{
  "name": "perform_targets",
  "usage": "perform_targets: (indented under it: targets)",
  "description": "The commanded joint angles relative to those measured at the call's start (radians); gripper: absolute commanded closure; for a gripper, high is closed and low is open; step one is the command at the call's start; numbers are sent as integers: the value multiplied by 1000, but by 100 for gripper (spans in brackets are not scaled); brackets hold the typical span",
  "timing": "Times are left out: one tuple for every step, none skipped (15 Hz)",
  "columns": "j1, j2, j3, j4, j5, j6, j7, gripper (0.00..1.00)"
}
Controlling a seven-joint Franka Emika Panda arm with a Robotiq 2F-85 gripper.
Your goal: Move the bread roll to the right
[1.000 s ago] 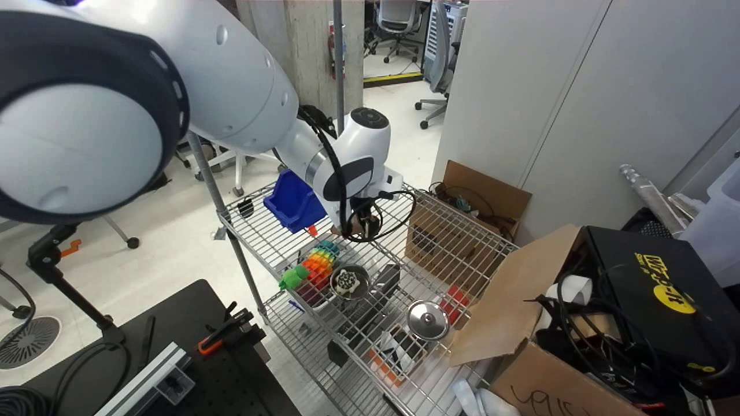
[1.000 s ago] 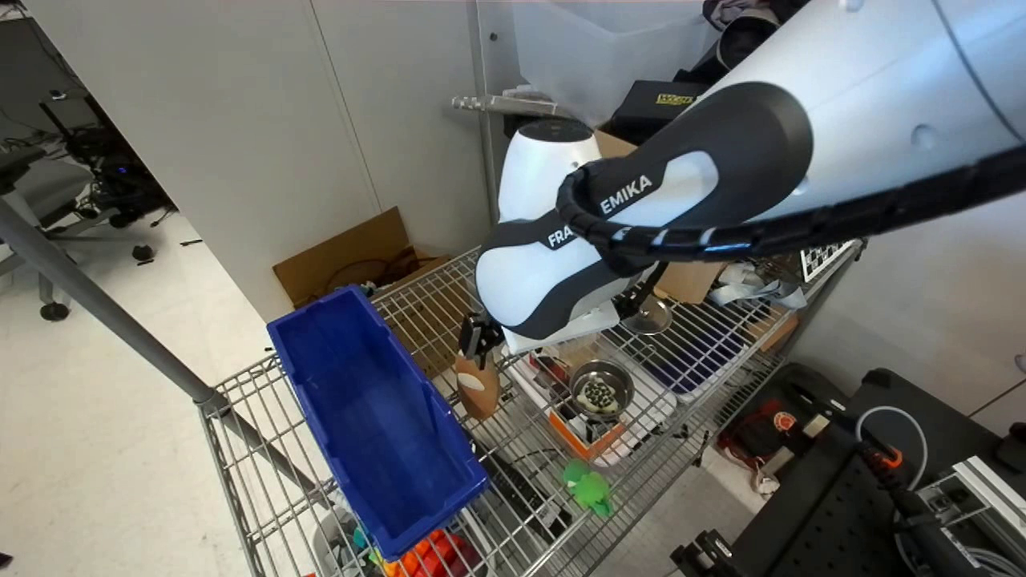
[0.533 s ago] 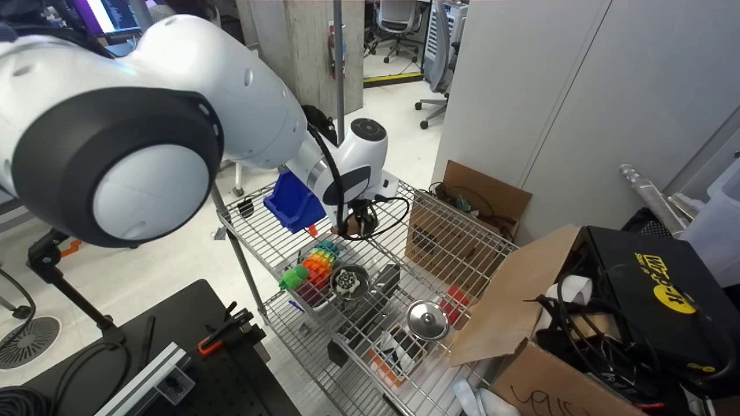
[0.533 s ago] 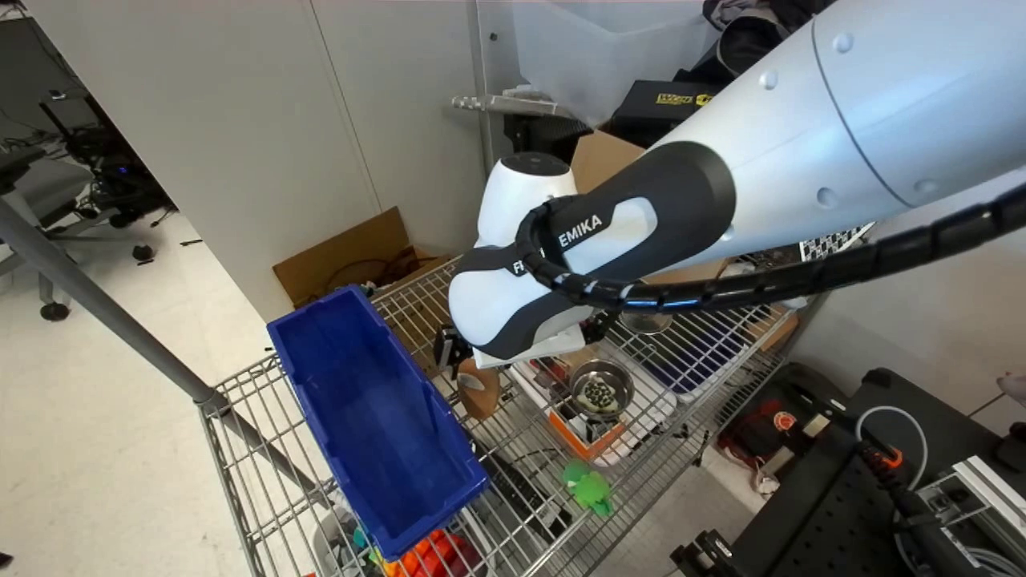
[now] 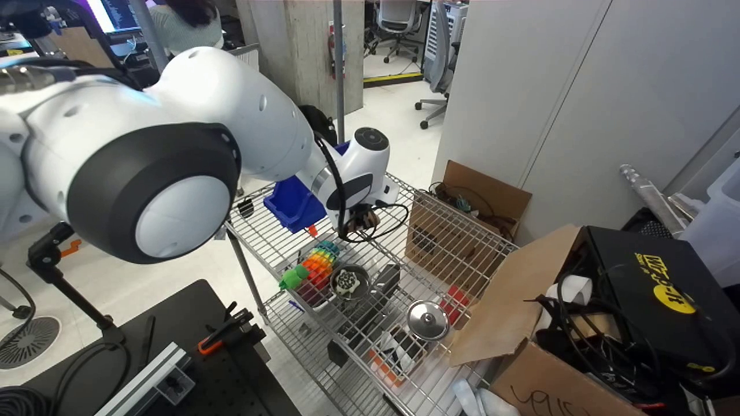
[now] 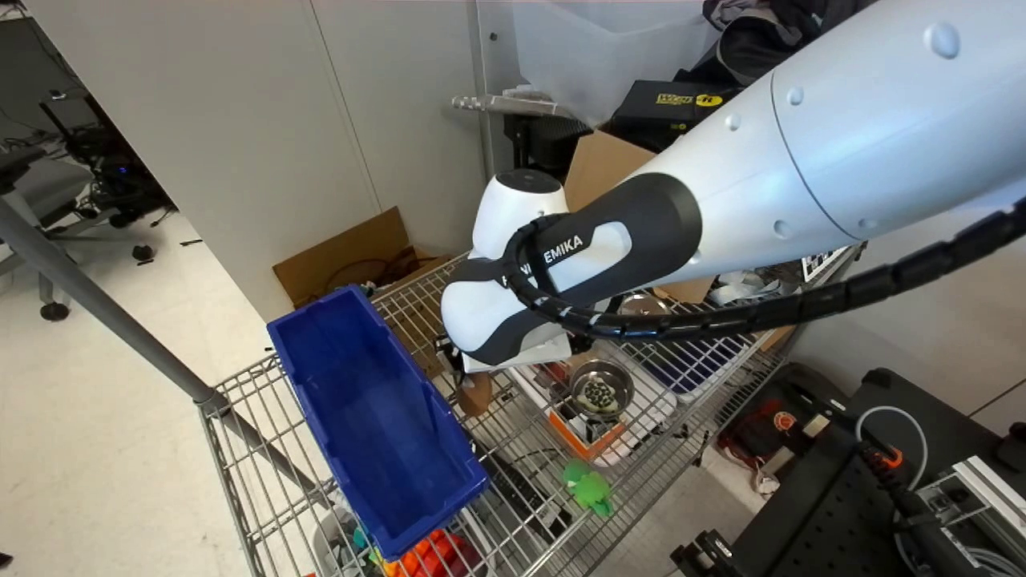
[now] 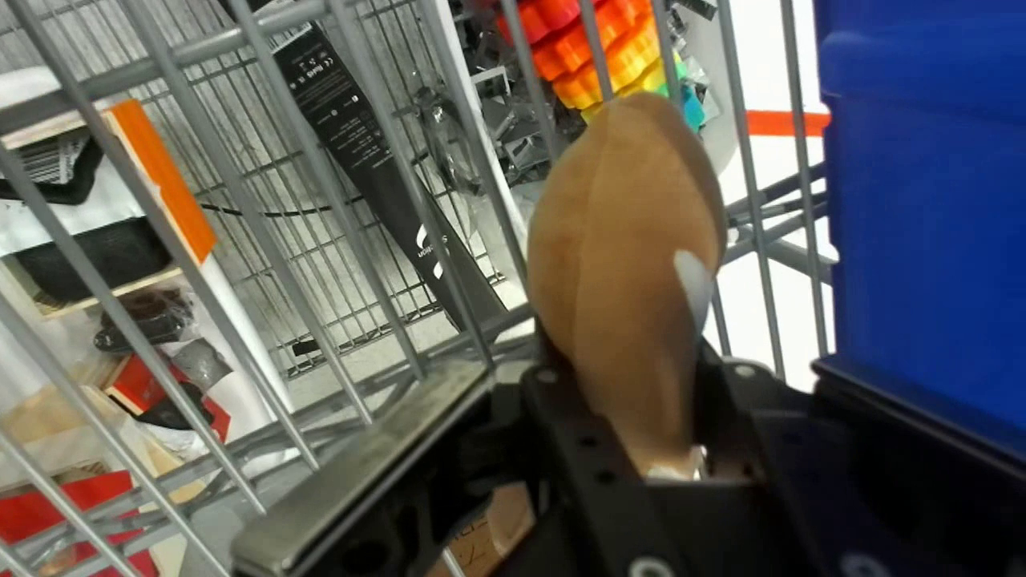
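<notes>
The bread roll [image 7: 625,232], brown and plump with a pale patch on one flank, stands upright in the wrist view. My gripper [image 7: 629,361] has its black fingers pressed against the narrow lower end of the roll on both sides, so it is shut on it. In an exterior view the lower part of the roll [image 6: 474,394] shows beneath the gripper [image 6: 455,361], beside the blue bin. The arm and its cable cover most of the roll in the opposite exterior view. Whether the roll still rests on the shelf I cannot tell.
A long blue bin [image 6: 377,425] stands close by on the wire shelf [image 7: 204,50]. A steel pot [image 6: 622,385] with a spotted toy inside, a green toy [image 6: 589,487] and a pot lid [image 5: 428,320] lie around. An open cardboard box [image 5: 514,300] stands at the shelf's end.
The arm has come lower, most of it in the first half second. The fingers have drawn together on the roll. In an exterior view the roll's pale patch has turned out of sight.
</notes>
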Motion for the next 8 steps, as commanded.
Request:
perform_targets:
  targets:
    - [-27,-53,45,-10,44,11,-33,97]
    - [-37,-86,55,-31,47,14,-49,99]
    - [-43,-107,56,-38,50,12,-52,100]
    - [-52,-126,54,-42,52,5,-53,96]
    - [-57,-136,37,-36,49,-5,-42,100]
    - [-59,-142,20,-28,44,-8,-31,97]
    - [-66,-134,-1,-6,37,-22,-19,97]
    - [-68,-127,-23,11,28,-29,-7,97]
